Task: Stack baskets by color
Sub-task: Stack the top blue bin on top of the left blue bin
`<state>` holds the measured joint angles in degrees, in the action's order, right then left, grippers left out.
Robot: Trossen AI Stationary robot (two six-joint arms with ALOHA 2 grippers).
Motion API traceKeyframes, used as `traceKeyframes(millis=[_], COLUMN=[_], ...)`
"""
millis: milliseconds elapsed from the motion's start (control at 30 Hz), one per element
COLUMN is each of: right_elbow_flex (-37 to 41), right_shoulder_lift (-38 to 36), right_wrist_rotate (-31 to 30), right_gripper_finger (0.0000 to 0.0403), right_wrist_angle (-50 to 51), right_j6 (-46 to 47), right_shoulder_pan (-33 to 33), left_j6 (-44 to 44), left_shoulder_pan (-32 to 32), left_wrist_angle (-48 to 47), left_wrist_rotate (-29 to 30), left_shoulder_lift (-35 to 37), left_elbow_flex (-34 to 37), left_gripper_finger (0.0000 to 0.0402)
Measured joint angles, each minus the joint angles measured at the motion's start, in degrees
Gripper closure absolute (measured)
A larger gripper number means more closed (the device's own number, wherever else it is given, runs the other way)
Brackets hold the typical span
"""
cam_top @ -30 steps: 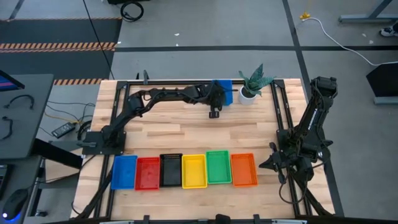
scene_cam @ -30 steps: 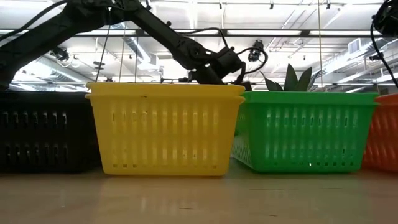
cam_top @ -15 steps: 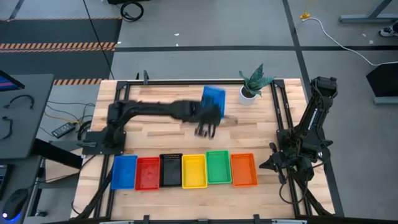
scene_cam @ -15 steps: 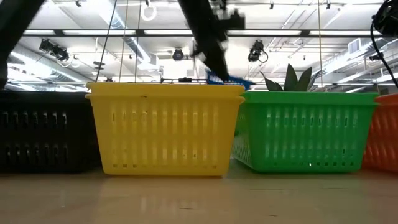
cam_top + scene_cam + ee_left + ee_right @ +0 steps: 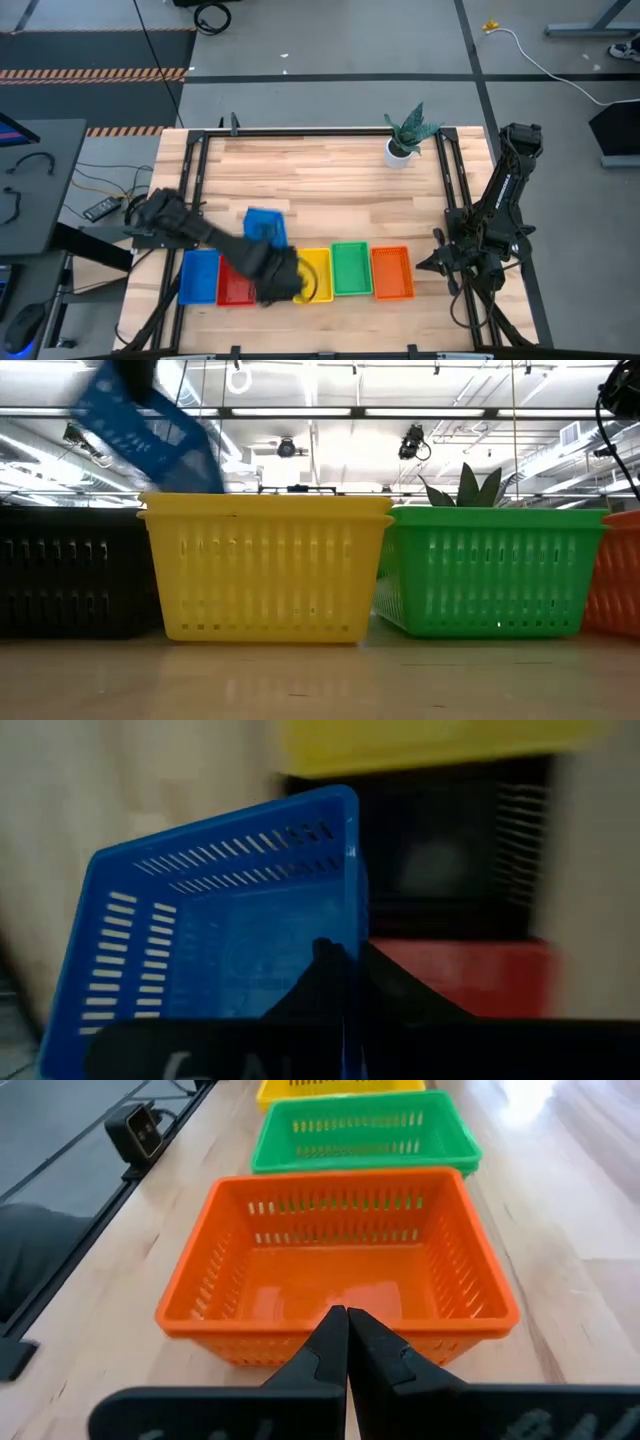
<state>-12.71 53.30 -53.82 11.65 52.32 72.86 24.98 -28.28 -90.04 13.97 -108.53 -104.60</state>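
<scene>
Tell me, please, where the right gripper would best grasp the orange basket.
Probably the orange basket's long rim wall nearest the right gripper, approached from above: the basket sits upright and open-topped, its thin mesh wall free to pinch, while the green basket flanks its far side.

Left arm motion-blurred in high view; its outline smeared across the black basket, mostly covered. Carried blue basket blurred in low view, top cut by frame edge. Left wrist view: same blue basket cut at the bottom edge, red basket and yellow basket soft, partly out of frame. Low view: orange basket cut by right edge.
</scene>
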Motion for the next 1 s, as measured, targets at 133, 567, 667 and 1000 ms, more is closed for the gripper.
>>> traceKeyframes(millis=[133,567,667,1000], right_elbow_flex=[0.0,0.0,0.0,0.0], right_shoulder_lift=[0.0,0.0,0.0,0.0], right_wrist_rotate=[-1.1,-2.7,-3.2,-3.1], right_gripper_finger=[0.0396,0.0395,0.0395,0.0395], right_wrist_angle=[-0.1,0.0,0.0,0.0], right_j6=[0.0,-1.7,-2.5,-3.0], right_shoulder_pan=[0.0,-1.2,-2.2,-4.9], left_j6=[9.4,31.2,31.5,31.3], left_shoulder_pan=[-7.5,-25.6,-27.5,-29.5], left_wrist_angle=[0.0,0.1,0.0,-0.3], left_wrist_rotate=[-3.9,-16.1,-21.5,-21.7], left_shoulder_lift=[0.0,1.7,1.5,1.5], left_elbow_flex=[0.0,3.7,7.4,14.6], left_gripper_finger=[0.0388,0.0388,0.0388,0.0386])
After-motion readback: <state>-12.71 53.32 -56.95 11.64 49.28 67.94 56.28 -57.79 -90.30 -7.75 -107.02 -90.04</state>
